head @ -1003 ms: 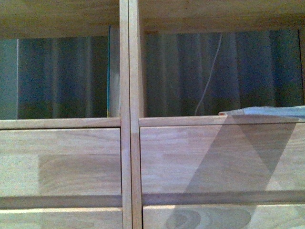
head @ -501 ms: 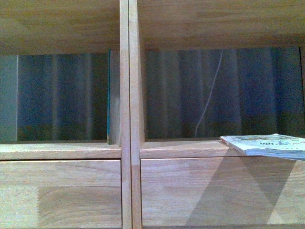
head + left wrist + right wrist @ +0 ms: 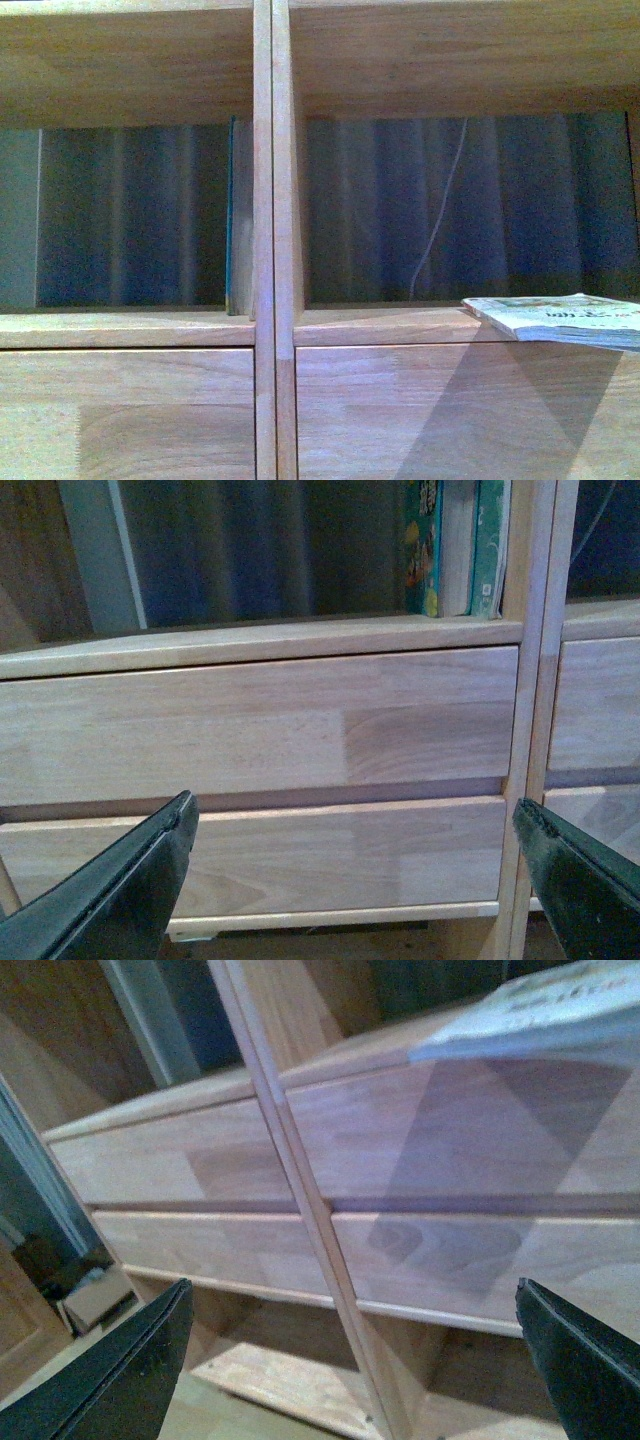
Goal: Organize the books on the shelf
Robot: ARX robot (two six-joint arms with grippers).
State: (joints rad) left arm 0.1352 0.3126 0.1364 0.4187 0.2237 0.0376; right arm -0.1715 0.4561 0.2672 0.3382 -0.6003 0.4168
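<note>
Since a second ago we sit higher; the white book (image 3: 560,318) overhangs the ledge (image 3: 380,326) right of the shelf (image 3: 263,200) upright. Left gripper (image 3: 355,810) and right gripper (image 3: 352,1295) gape empty; overhanging, it may tip.

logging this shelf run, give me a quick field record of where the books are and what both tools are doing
shelf: light wood, two cubbies above drawer fronts
upright books: left cubby, standing against the centre divider
flat book: lying on the right cubby ledge, sticking out past its front edge
left tool: open, empty, facing the drawer fronts
right tool: open, empty, facing the drawer fronts
</note>
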